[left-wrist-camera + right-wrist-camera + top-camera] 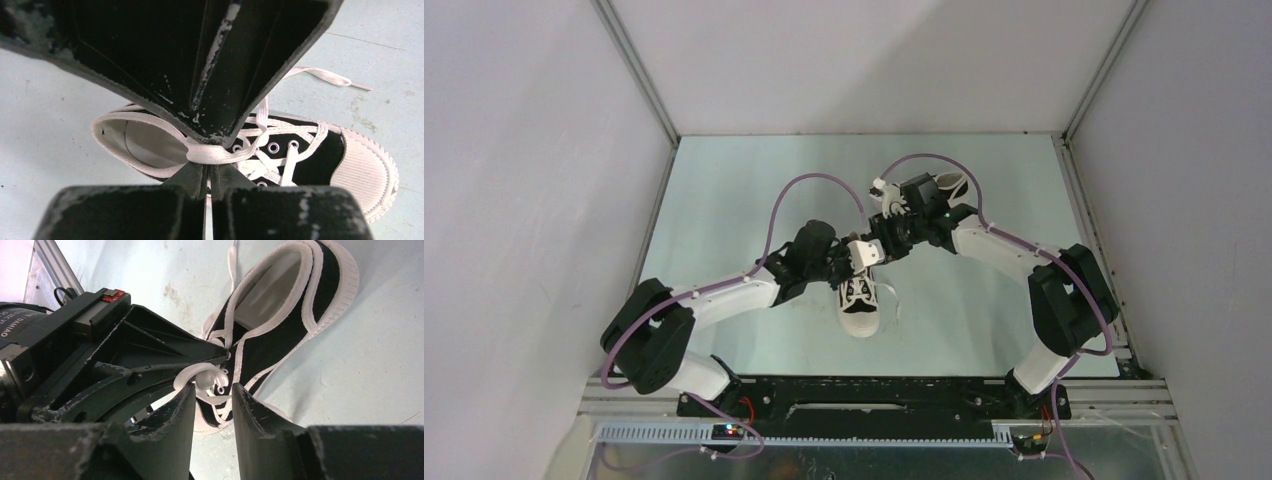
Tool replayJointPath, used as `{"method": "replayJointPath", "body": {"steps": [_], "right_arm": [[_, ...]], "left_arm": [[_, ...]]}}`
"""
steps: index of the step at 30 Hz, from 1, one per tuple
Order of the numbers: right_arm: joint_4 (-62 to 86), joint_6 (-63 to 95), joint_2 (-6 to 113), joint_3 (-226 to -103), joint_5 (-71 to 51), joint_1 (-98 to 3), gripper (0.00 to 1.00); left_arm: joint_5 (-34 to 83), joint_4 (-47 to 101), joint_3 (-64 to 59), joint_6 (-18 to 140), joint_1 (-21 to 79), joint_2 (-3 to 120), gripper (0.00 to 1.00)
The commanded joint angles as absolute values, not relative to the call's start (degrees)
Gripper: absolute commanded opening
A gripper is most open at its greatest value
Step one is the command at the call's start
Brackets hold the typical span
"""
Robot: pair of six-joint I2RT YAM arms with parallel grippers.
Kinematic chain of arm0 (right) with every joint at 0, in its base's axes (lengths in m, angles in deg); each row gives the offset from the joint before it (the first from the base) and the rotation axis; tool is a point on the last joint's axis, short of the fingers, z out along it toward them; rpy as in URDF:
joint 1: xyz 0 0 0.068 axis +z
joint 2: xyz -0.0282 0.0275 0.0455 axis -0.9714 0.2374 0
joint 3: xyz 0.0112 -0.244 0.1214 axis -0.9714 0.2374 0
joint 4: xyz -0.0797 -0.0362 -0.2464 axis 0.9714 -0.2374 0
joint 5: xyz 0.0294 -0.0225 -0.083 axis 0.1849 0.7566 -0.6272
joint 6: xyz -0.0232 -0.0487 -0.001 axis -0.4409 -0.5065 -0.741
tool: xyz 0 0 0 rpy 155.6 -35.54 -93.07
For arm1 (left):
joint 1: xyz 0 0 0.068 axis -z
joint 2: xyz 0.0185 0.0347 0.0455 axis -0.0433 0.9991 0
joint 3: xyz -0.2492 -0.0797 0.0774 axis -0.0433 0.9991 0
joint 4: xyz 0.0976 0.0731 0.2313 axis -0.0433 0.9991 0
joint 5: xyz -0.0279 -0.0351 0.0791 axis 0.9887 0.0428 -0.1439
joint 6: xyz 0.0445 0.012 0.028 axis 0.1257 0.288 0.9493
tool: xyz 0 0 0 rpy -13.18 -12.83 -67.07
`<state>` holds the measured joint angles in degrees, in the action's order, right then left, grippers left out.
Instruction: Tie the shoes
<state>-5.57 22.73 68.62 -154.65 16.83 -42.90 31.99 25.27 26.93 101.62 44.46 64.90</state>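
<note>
— Where does the lace lie from the right gripper (214,390)?

— Right at its tips. The left gripper (208,167) is pinched tight on a bight of the flat white lace (215,154) and holds it just above the eyelets. That bight sits at the mouth of the right one, whose fingers (185,410) stand apart with nothing clamped between them.

— And the shoe?

— The black canvas low-top sneaker with a white rubber sole (861,305) rests midway across the pale green table (724,200), a little toward the near edge. Its long axis runs far to near — ribbed white toe cap (362,167) toward the near edge, opening toward the far edge. The grippers meet over the top of the lacing.

— The other one?

— The second sneaker (951,185) lies toward the far edge, right of centre, partly under the right arm — neither gripper touches it.

— Arm poses?

— The left arm reaches in from the near-left corner, its wrist turned rightward. The right arm folds in from the near-right corner, its wrist pointing left, nose to nose with the other.

— Which one takes the lace?

— My judgement is the right, since it is free and lined up. It would close across the lace, crossways to the shoe's length, keeping clear of the left fingertips.
</note>
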Motion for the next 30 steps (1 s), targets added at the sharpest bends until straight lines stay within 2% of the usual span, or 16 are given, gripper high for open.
{"method": "replayJointPath", "body": {"steps": [1,8,11,14,20,30], "right_arm": [[-2.4,22.5,69.2,-154.8,18.2,-42.4,0.36],[-0.3,22.4,70.2,-154.8,19.3,-42.0,0.32],[-0.1,22.5,70.5,-154.8,20.1,-42.1,0.24],[-0.4,22.4,70.6,-154.8,20.4,-42.1,0.12],[-2.5,21.5,69.4,-154.8,18.2,-42.0,0.00],[-7.2,20.7,68.3,-156.7,14.7,-41.7,0.00]], "left_arm": [[34.1,24.0,26.6,101.1,44.3,64.0,0.00],[34.2,23.5,26.9,101.2,44.2,63.8,0.00],[34.0,23.7,26.7,101.4,44.2,64.0,0.00],[33.7,24.2,26.5,101.4,44.2,64.1,0.00],[32.5,25.5,26.6,101.3,44.2,63.4,0.05],[29.8,27.2,27.6,100.1,44.2,59.6,0.19]]}}
